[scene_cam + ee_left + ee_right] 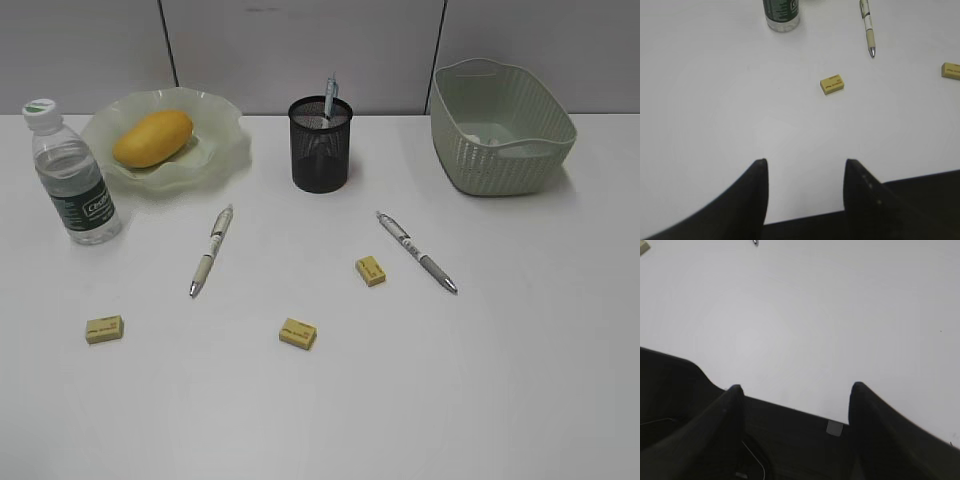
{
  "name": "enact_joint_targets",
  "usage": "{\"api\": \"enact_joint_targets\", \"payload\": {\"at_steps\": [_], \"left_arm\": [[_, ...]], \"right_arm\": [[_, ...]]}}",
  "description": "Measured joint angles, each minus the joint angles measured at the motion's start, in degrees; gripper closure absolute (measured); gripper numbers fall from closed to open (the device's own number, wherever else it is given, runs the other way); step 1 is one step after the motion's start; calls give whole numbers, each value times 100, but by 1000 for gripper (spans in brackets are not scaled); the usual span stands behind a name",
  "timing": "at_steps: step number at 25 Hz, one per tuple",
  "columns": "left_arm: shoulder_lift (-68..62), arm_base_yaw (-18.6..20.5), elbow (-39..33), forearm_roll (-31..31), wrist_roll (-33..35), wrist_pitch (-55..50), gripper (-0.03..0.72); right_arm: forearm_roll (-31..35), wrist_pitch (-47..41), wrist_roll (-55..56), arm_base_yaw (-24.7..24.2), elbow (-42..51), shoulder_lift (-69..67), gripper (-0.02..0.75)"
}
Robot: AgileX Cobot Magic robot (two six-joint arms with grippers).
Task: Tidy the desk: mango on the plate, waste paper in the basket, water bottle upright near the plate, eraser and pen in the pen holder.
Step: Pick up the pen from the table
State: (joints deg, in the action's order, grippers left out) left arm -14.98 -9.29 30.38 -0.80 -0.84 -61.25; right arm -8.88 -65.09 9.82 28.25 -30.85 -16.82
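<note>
The mango (152,138) lies on the ruffled green plate (222,152) at the back left. Left of the plate, the water bottle (75,180) stands upright; its base (782,12) shows in the left wrist view. The black mesh pen holder (321,150) has one pen (330,97) in it. Two pens (211,250) (416,251) and three yellow erasers (104,329) (298,333) (370,270) lie on the desk (520,380). Something pale (482,136) lies in the basket (505,160); I cannot tell if it is the waste paper. My left gripper (805,162) and right gripper (796,387) stand open and empty at the desk's front edge, outside the exterior view.
In the left wrist view, an eraser (832,84) lies ahead of the jaws, a pen (868,25) beyond it and another eraser (951,70) at the right edge. In the right wrist view, a pen tip (755,242) shows at the top.
</note>
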Motion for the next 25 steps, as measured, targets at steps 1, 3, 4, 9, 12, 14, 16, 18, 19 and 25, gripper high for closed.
{"api": "enact_joint_targets", "payload": {"at_steps": [1, 3, 4, 9, 12, 14, 16, 18, 19, 25], "left_arm": [[0, 0, 0, 0, 0, 0, 316], [0, 0, 0, 0, 0, 0, 316], [0, 0, 0, 0, 0, 0, 316], [0, 0, 0, 0, 0, 0, 316], [0, 0, 0, 0, 0, 0, 316], [0, 0, 6, 0, 0, 29, 316], [0, 0, 62, 0, 0, 173, 316], [0, 0, 189, -6, 0, 496, 316], [-6, 0, 257, -6, 0, 719, 316], [-681, 0, 759, -11, 0, 1464, 316]], "right_arm": [[-13, 104, 43, 0, 37, 1, 225], [32, 330, 104, 0, 116, 6, 225], [53, 382, 107, 0, 141, 6, 225], [70, 430, 122, 0, 147, 6, 225], [77, 430, 127, 0, 147, 6, 225], [77, 430, 127, 0, 147, 6, 225], [78, 430, 133, 0, 147, 6, 225], [78, 430, 133, 0, 147, 6, 225], [78, 430, 133, 0, 147, 6, 225], [78, 430, 133, 0, 147, 6, 225]]}}
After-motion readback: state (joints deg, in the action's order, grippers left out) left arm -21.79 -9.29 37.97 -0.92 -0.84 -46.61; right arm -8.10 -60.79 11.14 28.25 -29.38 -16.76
